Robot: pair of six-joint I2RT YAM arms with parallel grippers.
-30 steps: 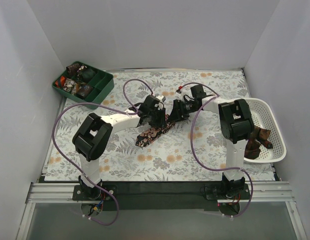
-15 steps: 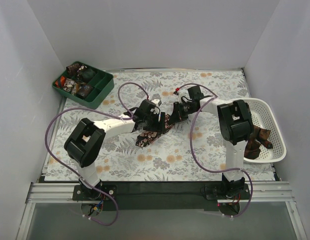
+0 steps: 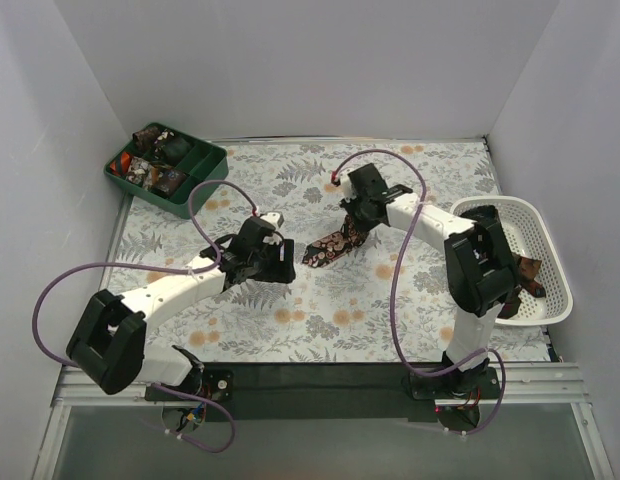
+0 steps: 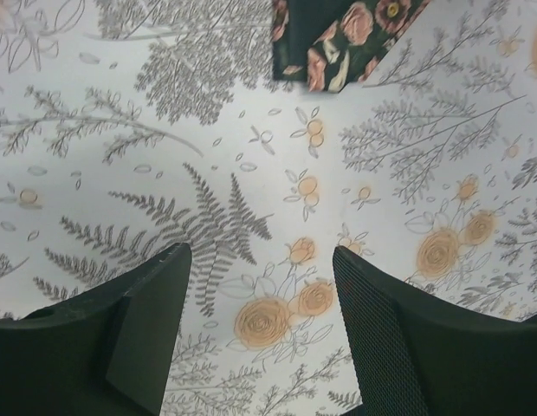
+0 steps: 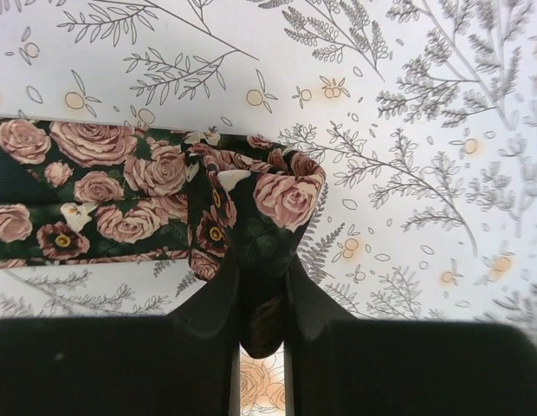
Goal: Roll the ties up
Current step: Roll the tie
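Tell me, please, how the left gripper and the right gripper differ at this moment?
The left gripper is open and empty; the right gripper is shut on the floral tie. The left gripper is apart from that tie, whose tip lies ahead of it; the right gripper pinches its bunched end. Both are over the patterned cloth.

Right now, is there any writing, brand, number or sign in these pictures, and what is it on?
None can be read.
The tie carries only a rose print, the tablecloth only leaves and flowers.
The green tray and the white basket show no legible label; anything there is too small to tell.
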